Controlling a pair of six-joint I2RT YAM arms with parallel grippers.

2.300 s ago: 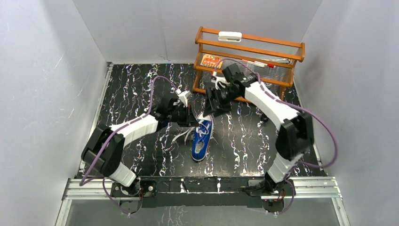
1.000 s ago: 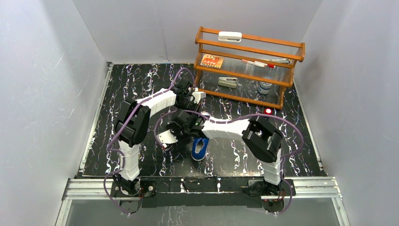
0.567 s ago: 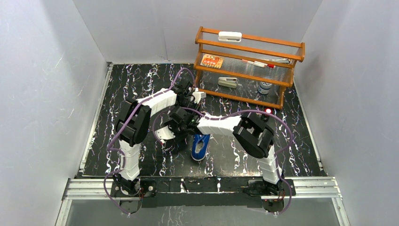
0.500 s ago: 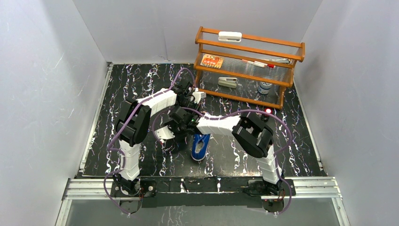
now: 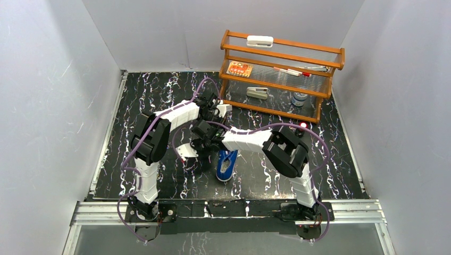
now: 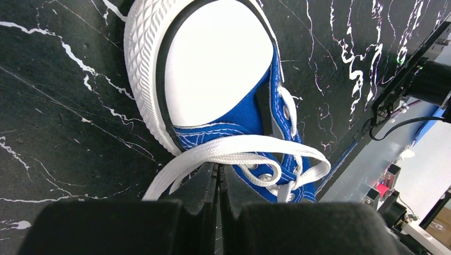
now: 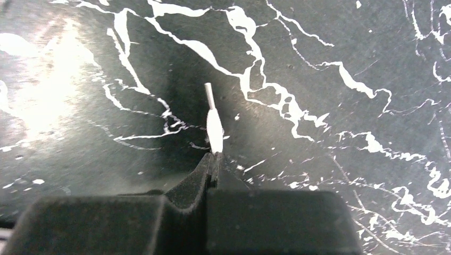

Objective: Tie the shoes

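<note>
The blue sneaker (image 5: 227,164) lies mid-table, partly covered by my right arm. In the left wrist view its white toe cap (image 6: 215,69) fills the top and a white lace loop (image 6: 250,144) curves loosely across my fingertips. My left gripper (image 6: 218,169) is shut, with the lace pinched at its tips. It sits beyond the shoe in the top view (image 5: 214,113). My right gripper (image 7: 214,155) is shut on a lace end (image 7: 214,123) that sticks out over the black marbled table. It is left of the shoe in the top view (image 5: 192,154).
A wooden rack (image 5: 282,69) with small items on its shelves stands at the back right. A red button (image 5: 303,126) lies in front of it. Grey walls enclose the table on three sides. The two arms cross above the shoe.
My right gripper has gone from open to shut on the lace end and moved well left and down. My left gripper has stayed shut and barely moved over the last second.
</note>
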